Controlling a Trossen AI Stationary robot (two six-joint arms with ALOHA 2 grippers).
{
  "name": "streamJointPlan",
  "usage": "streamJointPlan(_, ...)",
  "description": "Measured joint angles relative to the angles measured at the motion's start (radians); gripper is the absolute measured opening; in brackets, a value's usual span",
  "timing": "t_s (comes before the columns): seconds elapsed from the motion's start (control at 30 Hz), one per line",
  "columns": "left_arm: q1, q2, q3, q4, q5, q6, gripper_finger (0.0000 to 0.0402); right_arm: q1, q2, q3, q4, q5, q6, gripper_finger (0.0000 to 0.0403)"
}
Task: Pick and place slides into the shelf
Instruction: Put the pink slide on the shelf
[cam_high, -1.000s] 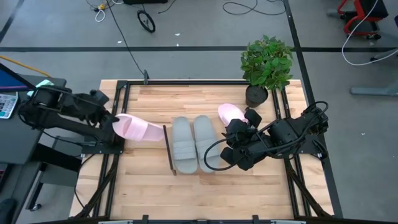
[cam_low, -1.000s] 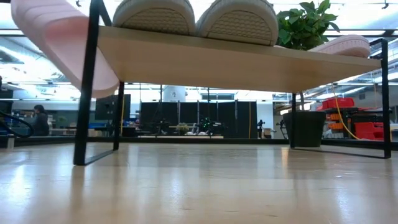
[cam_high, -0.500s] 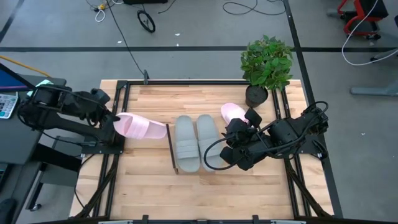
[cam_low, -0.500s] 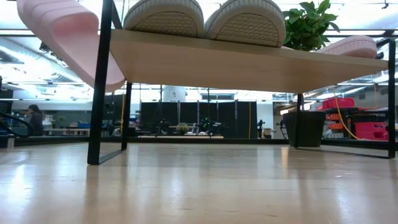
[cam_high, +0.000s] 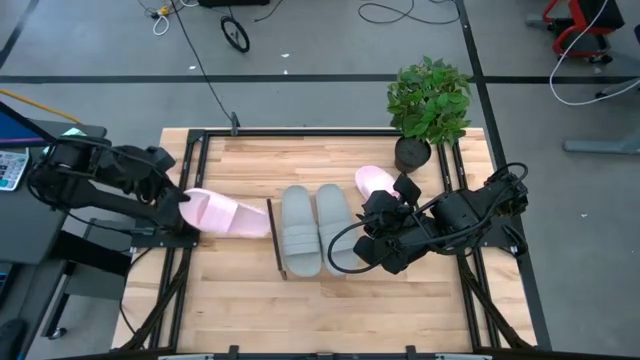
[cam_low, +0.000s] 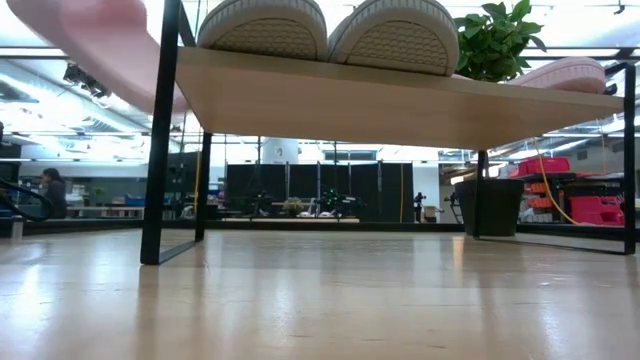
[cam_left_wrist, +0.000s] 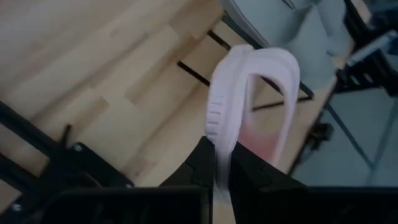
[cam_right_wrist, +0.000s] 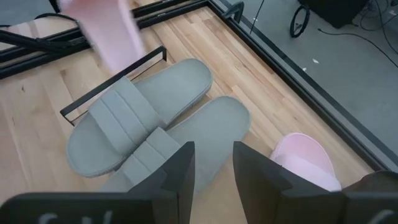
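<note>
Room: grey floor with cables around a light-wood table (cam_high: 330, 310); a potted plant (cam_high: 428, 105) stands at the far right corner.
High view: the shelf (cam_high: 275, 240) holds two grey slides (cam_high: 312, 230) side by side, and one pink slide (cam_high: 374, 181) beyond them, near the right arm. The left gripper (cam_high: 180, 199) holds a second pink slide (cam_high: 228, 213) by one end, its free end reaching the shelf's left end frame. The right gripper (cam_high: 375, 225) hangs over the shelf beside the grey pair.
Low view: the board (cam_low: 380, 100) carries the grey soles on top; the held pink slide (cam_low: 100, 40) slants down outside the left frame, not yet on the board.
Left wrist view: the fingers (cam_left_wrist: 199, 165) are pinched nearly closed on the pink slide's (cam_left_wrist: 249, 93) edge, and it stands on its side.
Right wrist view: the fingers (cam_right_wrist: 180, 168) stand partly apart and grip nothing; grey slides (cam_right_wrist: 149, 124) lie below.
Step in hand: seating the last pink slide on the shelf.
Doing it well: my judgement is to lift it clear of the end frame, turn it sole-down, and lay it in the free space right of the grey pair without nudging them.
</note>
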Motion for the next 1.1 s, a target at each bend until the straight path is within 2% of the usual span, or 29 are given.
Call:
streamJointPlan(0.07,0.0,-0.003,0.001,0.0,0.03,-0.005,0.0026,0.0,0.0,0.0,0.0,0.001,0.0,0.0114)
streamJointPlan(0.3,0.0,-0.006,0.001,0.002,0.249,0.09,0.0026,0.0,0.0,0.0,0.0,0.002,-0.009,0.0114)
streamJointPlan(0.47,0.0,-0.006,0.001,0.02,0.334,0.165,0.0026,0.0,0.0,0.0,0.002,0.002,-0.009,0.0113)
streamJointPlan(0.57,0.0,-0.002,0.0,0.105,0.355,0.227,0.0026,-0.001,0.0,0.0,0.029,0.006,-0.045,0.0113)
streamJointPlan(0.73,0.0,0.048,0.0,0.257,0.397,0.309,0.0026,-0.016,0.0,0.0,0.113,0.014,-0.172,0.0113)
streamJointPlan(0.93,0.007,0.164,0.0,0.303,0.44,0.418,0.0026,-0.058,0.0,0.0,0.261,-0.025,-0.398,0.0113)
streamJointPlan(1.1,0.059,0.267,-0.001,0.338,0.565,0.516,0.0026,-0.074,0.0,0.0,0.336,-0.101,-0.583,0.0113)
